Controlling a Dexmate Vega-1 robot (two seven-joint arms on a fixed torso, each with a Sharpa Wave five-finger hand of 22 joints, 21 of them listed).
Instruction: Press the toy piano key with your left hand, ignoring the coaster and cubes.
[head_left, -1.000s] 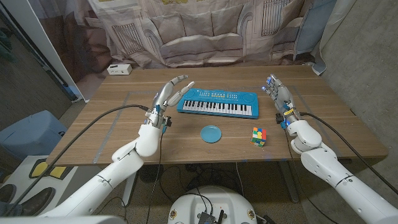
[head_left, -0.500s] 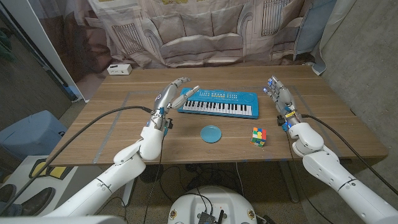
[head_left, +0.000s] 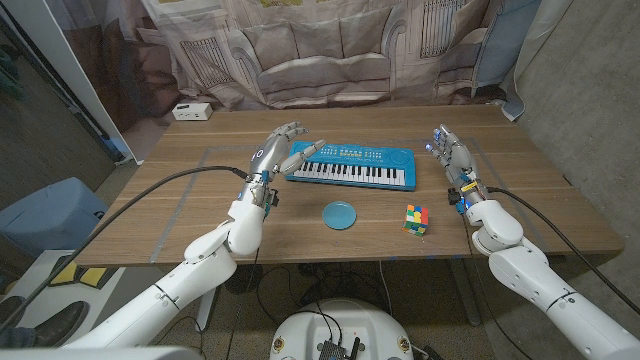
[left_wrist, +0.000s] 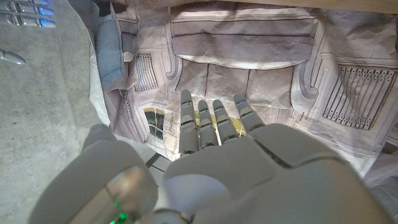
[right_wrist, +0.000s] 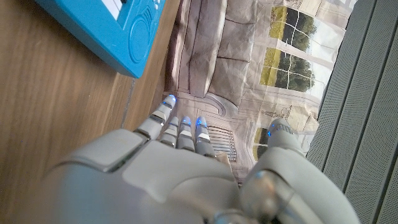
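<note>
Hovering over the near-left corner of the toy piano (head_left: 350, 165), the left hand (head_left: 279, 146) has its fingers spread and holds nothing, one finger reaching toward the keys, probably lining up a press. The right hand (head_left: 450, 152) waits open beside the piano's other end (coaster (head_left: 339, 215) and cube (head_left: 416, 219) sit nearer the robot, out of the way).

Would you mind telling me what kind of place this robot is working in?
Probably a robot test lab, not a home: a bare wooden table, a printed fabric backdrop hung behind it, and cables trailing from the arms.
</note>
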